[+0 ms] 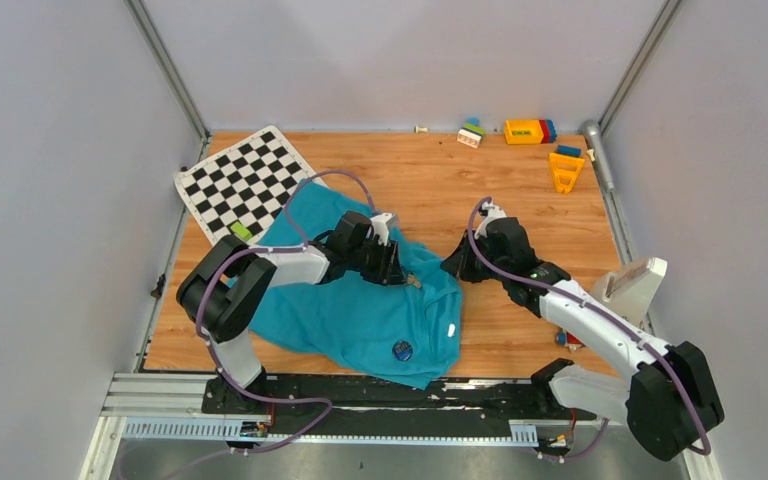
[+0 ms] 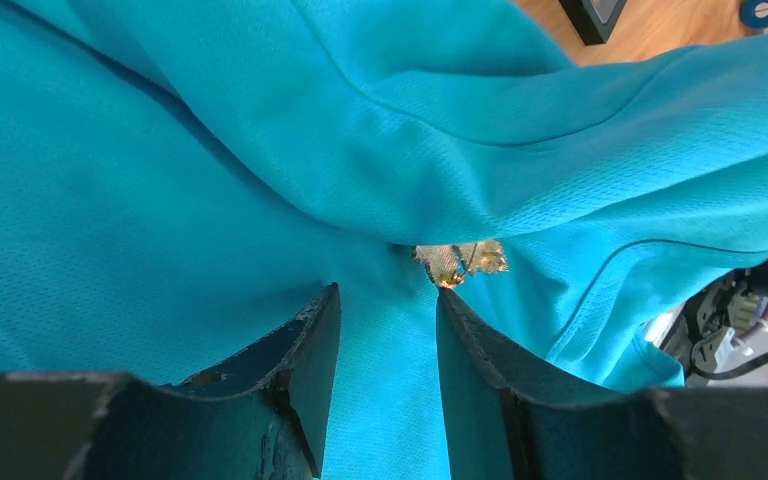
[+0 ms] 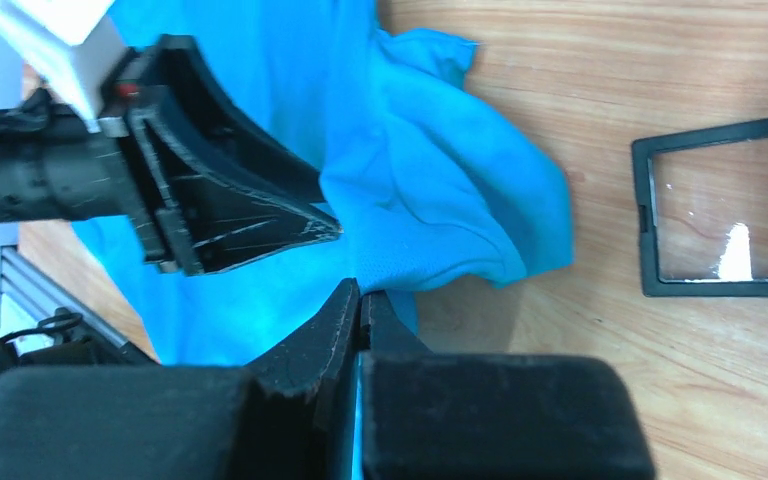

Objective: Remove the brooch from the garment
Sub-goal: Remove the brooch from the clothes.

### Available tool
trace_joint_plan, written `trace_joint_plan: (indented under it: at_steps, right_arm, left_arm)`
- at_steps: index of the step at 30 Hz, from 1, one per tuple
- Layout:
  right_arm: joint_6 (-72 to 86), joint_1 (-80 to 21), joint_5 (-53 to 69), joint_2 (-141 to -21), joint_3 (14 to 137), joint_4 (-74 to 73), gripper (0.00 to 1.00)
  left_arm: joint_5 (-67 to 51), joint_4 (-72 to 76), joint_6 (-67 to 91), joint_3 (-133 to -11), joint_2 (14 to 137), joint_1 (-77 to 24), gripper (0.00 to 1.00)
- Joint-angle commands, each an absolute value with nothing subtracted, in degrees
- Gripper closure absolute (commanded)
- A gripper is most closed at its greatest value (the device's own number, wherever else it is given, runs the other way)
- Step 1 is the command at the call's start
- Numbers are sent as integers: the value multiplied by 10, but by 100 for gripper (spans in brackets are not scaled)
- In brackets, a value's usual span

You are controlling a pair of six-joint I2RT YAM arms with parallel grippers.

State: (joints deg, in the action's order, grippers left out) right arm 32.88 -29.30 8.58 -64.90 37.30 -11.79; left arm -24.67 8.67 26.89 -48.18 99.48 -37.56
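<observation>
Locating the brooch: a small gold piece is caught in a crease of the teal garment. It sits just past the left gripper, at 1 o'clock in the wrist view, and from above it is near the table's centre.
Left fingers: they are apart, straddling a ridge of cloth with nothing clamped. The brooch lies beyond the tips, not between them.
Right gripper: the fingers are pressed together with a sliver of teal in the seam. I judge it is pinching the shirt's edge at the brooch's 3 o'clock.
Doing it well: shift the left tips toward 1 o'clock until metal, not fabric, sits between the pads. Close on the brooch alone, then draw away from the right gripper's hold so the cloth pulls taut. Go slowly, because the thin mesh could snag or lift with the pin.
Risk: closing where the fingers stand now would likely catch only fabric.
Garment extras: a white label and a round dark-blue badge sit at the shirt's 5 o'clock, well apart from both grippers.
Table: a wood-grain board. A checkered mat lies at 10 o'clock with its near corner touching the shirt, and toy blocks sit at 1 o'clock. A black frame lies beside the right gripper.
Room: plain pale walls on three sides and a metal rail at 6 o'clock.
</observation>
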Motion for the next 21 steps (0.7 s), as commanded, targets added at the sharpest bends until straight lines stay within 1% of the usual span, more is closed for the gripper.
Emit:
trace_joint_plan:
  at_steps: [1,6,13,21]
  right_arm:
    - [315,-291,133,-614,364,-87,100]
    - [312,-290,162,-598,363,-89,100]
    - [315,-290,175,-613,367,-89,100]
    - [318,-290,177,-610,369,-89,100]
  left_arm:
    - [-305,121,285,-503,1010,-364,51]
    - [-366,165,313,-497,1025,-356,49]
    - [-436,281,383,-463,1039,-324,49]
    - [-444,299,399,-455,1047,-319,50]
